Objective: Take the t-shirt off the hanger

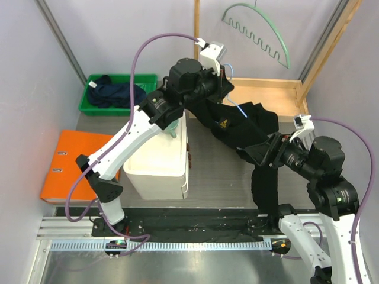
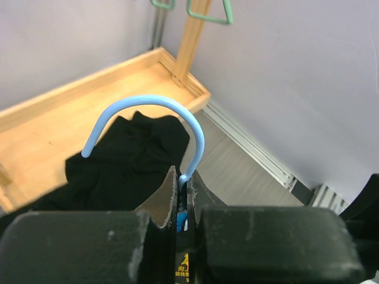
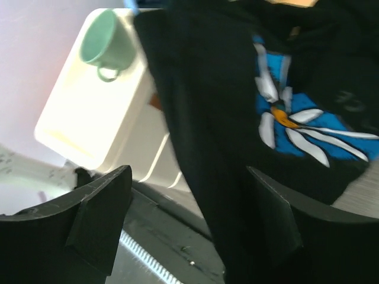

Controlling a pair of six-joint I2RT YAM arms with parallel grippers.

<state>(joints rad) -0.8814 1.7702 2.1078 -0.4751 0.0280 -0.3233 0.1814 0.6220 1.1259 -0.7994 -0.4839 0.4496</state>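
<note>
I have the left gripper [image 2: 182,177] clenched on the neck of the light-blue hanger [image 2: 199,137], just under the hook. In the left wrist view the two jaws are pressed together on the wire with the hook arching up and away from them. The black t-shirt [image 1: 246,127] is on the hanger and held up over the far middle of the table [image 1: 219,177], in front of the wooden tray [image 1: 260,92] at the far right corner. From there the cloth runs in one long band diagonally toward the near right, past my right arm, and trails down toward the near edge. That line is the one I care about: hanger at the far end, loose body of the shirt at the near right end. The right gripper [image 3: 189,177] is released, its jaws standing wide, with the shirt and its blue-and-white flower print directly ahead of it. From the right wrist view I cannot tell whether the fabric sits between the jaws or just beyond them. The right arm is plainly the nearer one to the shirt's free length, while the left is tied up holding the hanger. My reading is that the right has to close on the cloth and draw it along that band, away from the hanger. The white bin [image 1: 160,165] with the green mug [image 3: 106,38] stands just to the left of the cloth, so I would keep the pull off that side.
</note>
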